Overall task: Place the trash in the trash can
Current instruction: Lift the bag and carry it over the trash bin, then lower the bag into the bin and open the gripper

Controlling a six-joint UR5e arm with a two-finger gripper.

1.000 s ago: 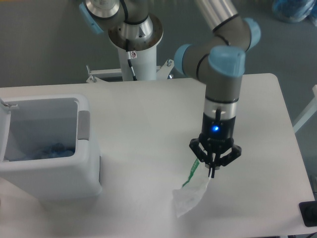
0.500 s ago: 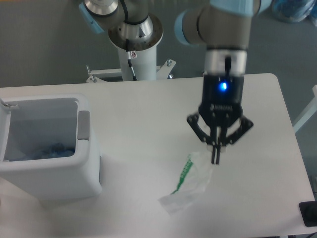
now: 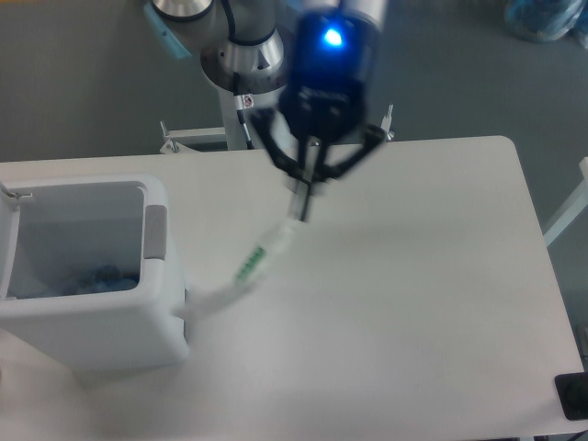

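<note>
Bag (image 3: 246, 271) is dangling in the air over the table (image 3: 413, 276), pinched at its top end by the hand (image 3: 303, 209), with its tail trailing down-left to just beside the bin (image 3: 87, 276). Hand's blurry but clamped on the bag, blue light lit above it. Something bluish, probably the bottle (image 3: 96, 276), lies inside the bin.

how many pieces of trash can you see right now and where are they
2. The plastic bag hangs from the hand, above the table, just right of the trash can. A bluish piece, probably the bottle, lies inside the can; more could be hidden there.
</note>
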